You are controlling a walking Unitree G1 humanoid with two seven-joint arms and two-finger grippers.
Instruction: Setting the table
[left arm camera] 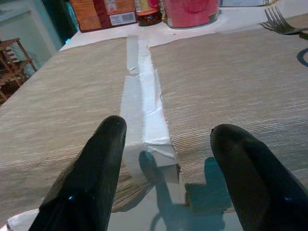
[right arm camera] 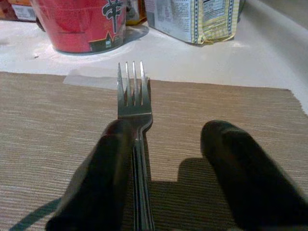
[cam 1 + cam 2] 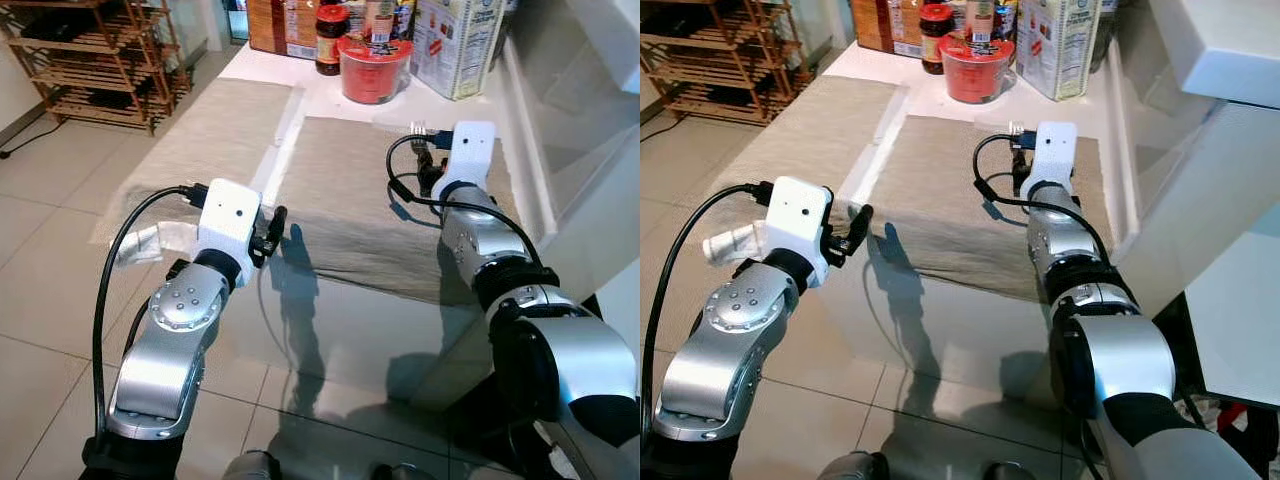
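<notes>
**A:** What is on the robot's left?

**B:** A white table (image 3: pixel 330 330) carries two beige placemats side by side. The left gripper (image 1: pixel 168 159) hovers low over the near edge of the left placemat (image 3: pixel 215 125), close to the strip of white tape (image 1: pixel 142 106) between the mats. Its two black fingers are spread apart and hold nothing.

**A:** And moving right?

**B:** The right placemat (image 3: pixel 350 190) lies past the tape. Beyond both mats, at the table's far end, stand a dark jar (image 3: pixel 330 40), a red noodle cup (image 3: pixel 375 68) and a carton (image 3: pixel 458 45).

**A:** Where is the fork?

**B:** The fork (image 2: pixel 132 101) is at the right gripper (image 2: pixel 166 159), over the far right part of the right placemat, tines pointing toward the noodle cup. The handle runs along the inner face of one finger (image 2: pixel 108 163). The other finger stands clearly apart, so the fingers are open, not clamped. I cannot tell whether the fork already rests on the mat.

**A:** How should this step be done well?

**B:** In my judgement, the fork should lie flat and straight along the mat's side. The gripper should then lift straight up, so the finger beside the handle does not drag it askew.
</notes>
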